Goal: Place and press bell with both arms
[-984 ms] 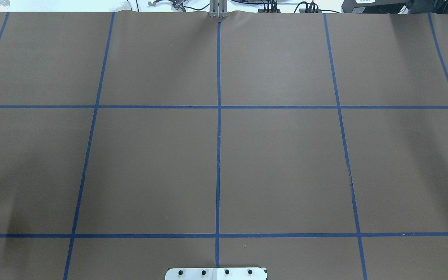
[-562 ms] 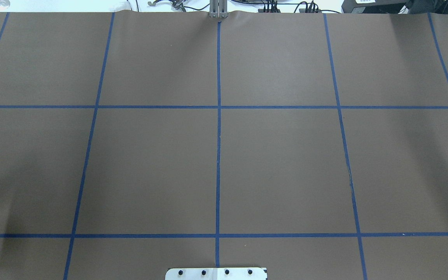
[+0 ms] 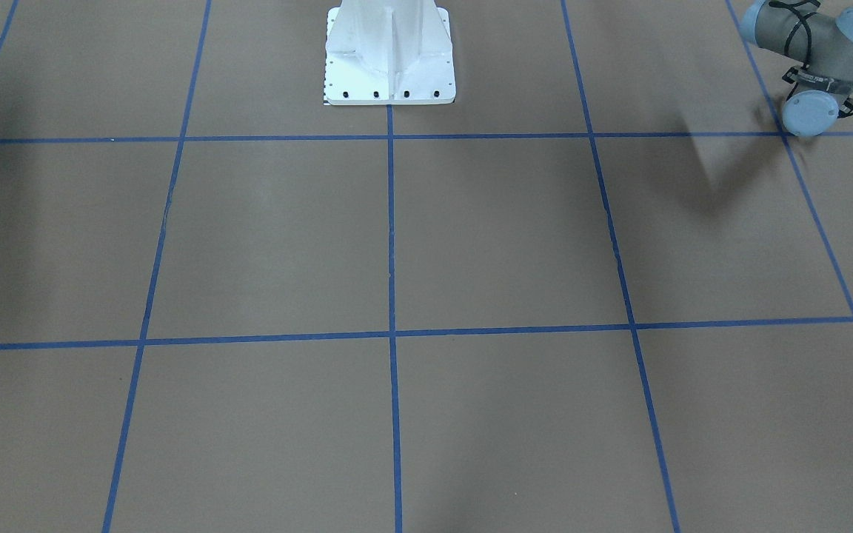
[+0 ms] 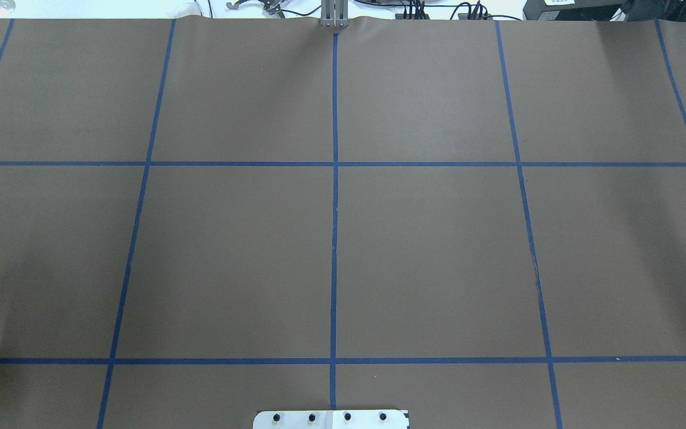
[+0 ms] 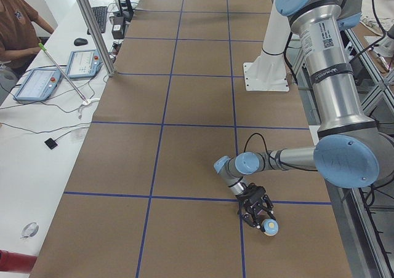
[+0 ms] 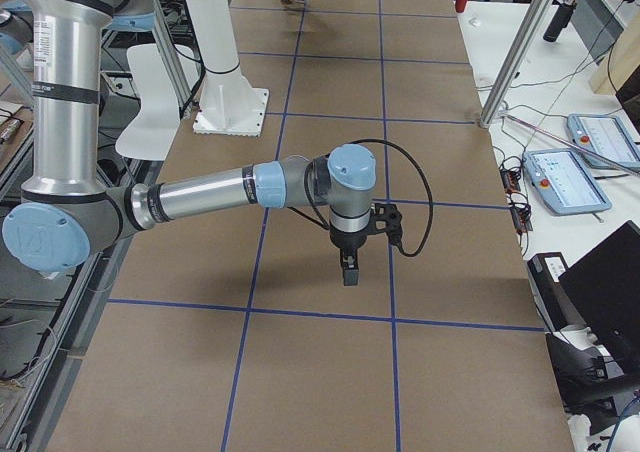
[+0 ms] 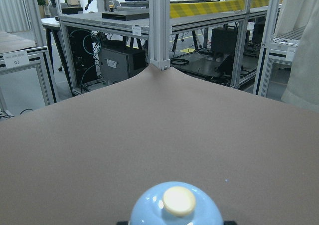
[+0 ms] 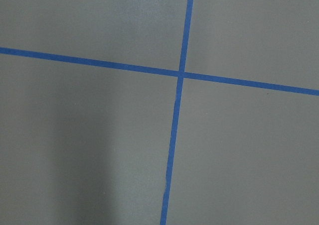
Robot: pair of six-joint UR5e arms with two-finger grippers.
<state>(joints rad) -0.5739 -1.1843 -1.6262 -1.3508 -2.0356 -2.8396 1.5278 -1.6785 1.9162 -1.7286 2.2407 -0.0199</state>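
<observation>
The light-blue bell (image 7: 177, 205) with its cream button fills the bottom middle of the left wrist view, upright, with black fingertips (image 7: 123, 223) tight at its sides. In the exterior left view the left gripper (image 5: 258, 215) lies low over the brown table with the bell (image 5: 269, 227) at its tip, near a blue tape line. The right gripper (image 6: 349, 272) points straight down above the table in the exterior right view; I cannot tell whether it is open or shut. The right wrist view shows only a tape cross (image 8: 180, 74).
The white pedestal (image 3: 389, 55) stands at the robot's edge of the table. The left arm's wrist joints (image 3: 815, 44) show at the front view's top right. A metal post (image 5: 92, 26), control tablets (image 5: 38, 84) and a seated person (image 5: 15, 19) are beside the table.
In the overhead view the soft shadow at the lower left has slid toward the left edge. No arm or bell enters that view.
</observation>
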